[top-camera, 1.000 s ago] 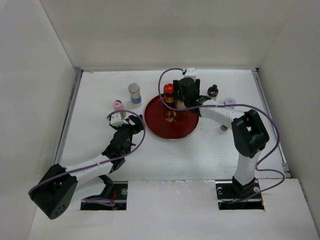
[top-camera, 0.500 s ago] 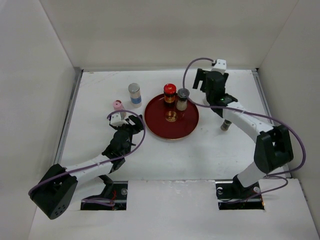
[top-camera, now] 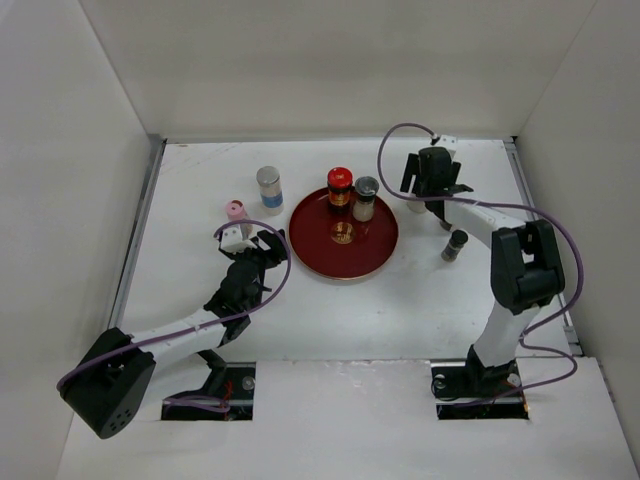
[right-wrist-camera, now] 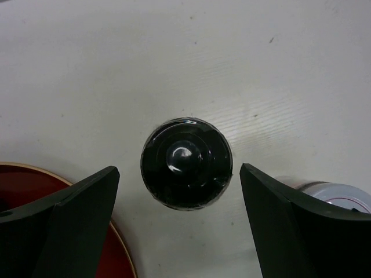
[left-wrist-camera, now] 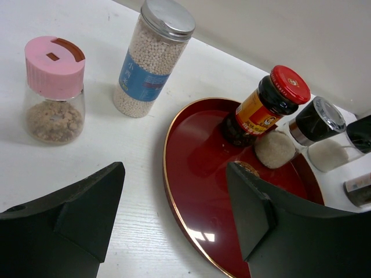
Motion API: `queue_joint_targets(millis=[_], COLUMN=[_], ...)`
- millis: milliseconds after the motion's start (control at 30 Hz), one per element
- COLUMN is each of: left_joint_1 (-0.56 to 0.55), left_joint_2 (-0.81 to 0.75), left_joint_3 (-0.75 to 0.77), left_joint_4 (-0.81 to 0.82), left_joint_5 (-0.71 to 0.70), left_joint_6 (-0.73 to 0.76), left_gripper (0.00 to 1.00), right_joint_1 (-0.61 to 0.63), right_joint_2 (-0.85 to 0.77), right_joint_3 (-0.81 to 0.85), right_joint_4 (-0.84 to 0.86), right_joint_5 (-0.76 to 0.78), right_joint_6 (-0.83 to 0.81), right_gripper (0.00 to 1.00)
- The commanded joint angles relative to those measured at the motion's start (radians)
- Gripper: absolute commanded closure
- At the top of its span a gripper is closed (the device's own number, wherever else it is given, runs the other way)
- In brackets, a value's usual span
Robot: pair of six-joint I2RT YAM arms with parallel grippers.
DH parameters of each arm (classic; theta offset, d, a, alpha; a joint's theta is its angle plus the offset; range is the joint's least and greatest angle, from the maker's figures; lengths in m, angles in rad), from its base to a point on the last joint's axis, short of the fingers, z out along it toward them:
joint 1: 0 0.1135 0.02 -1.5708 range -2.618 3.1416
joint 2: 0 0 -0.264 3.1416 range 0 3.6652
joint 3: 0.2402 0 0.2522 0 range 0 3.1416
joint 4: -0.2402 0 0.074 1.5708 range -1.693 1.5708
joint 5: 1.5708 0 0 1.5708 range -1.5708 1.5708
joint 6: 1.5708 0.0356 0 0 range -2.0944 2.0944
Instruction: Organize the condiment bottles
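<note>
Standing on the red plate (top-camera: pixel 330 262): the red-capped sauce bottle (top-camera: pixel 340 186) and the silver-capped shaker (top-camera: pixel 366 198) are being carried on its far part, just beside each other.
Black-capped bottle (right-wrist-camera: pixel 186 163): it is being straddled by the right gripper (right-wrist-camera: pixel 179 169) on the white table (top-camera: pixel 400 300), right of the plate, with a gap on either side.
Right gripper state: the jaws are being held wide apart, with nothing gripped.
White-lidded jar (right-wrist-camera: pixel 330 194): it is being partly hidden by the right finger, near the black-capped bottle.
Dark-capped bottle (top-camera: pixel 455 244): it is being left on the table, right of the plate.
Blue-labelled jar (top-camera: pixel 268 188) and pink-capped jar (top-camera: pixel 235 211): both are being left upright, left of the plate, apart from each other.
Left gripper (left-wrist-camera: pixel 174 174): it is being held open and empty, near the pink-capped jar and the plate's left rim.
</note>
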Motion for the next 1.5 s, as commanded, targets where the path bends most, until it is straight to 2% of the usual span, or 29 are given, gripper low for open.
queue_joint_targets(millis=[0,33,200,267,500,667,1033,1300,1467], left_joint_1=[0.005,0.005,0.005,0.005,0.005,0.004,0.005,0.005,0.005], left_joint_2=[0.003,0.003,0.005,0.004,0.008,0.005,-0.01,-0.003,-0.001], left_joint_3=[0.005,0.005,0.005,0.005,0.007,0.007,0.001,0.004,0.004], left_joint_4=[0.064,0.065,0.065,0.065,0.065,0.065,0.065,0.065,0.065], left_joint_5=[0.006,0.006,0.006,0.006,0.006,0.006,0.006,0.006,0.006], left_joint_6=[-0.011,-0.011,-0.011,-0.011,-0.011,-0.011,-0.012,-0.012,-0.012], left_gripper=[0.31,0.31,0.31,0.31,0.31,0.31,0.31,0.31,0.31], right_joint_1=[-0.011,-0.012,-0.008,0.001,0.145,0.251,0.313,0.406,0.429], right_joint_2=[0.025,0.031,0.018,-0.031,-0.271,-0.351,-0.244,-0.283,-0.221], right_joint_3=[0.073,0.08,0.062,0.024,-0.159,-0.245,-0.234,-0.234,-0.174], right_joint_4=[0.008,0.01,0.069,0.105,0.14,0.154,0.177,0.152,0.155], right_joint_5=[-0.052,-0.052,-0.019,0.017,0.069,0.072,0.051,0.045,0.022], right_joint_6=[0.025,0.025,0.017,0.004,0.016,0.024,0.051,0.051,0.048], right_gripper=[0.15,0.18,0.5,0.54,0.54,0.53,0.52,0.52,0.52])
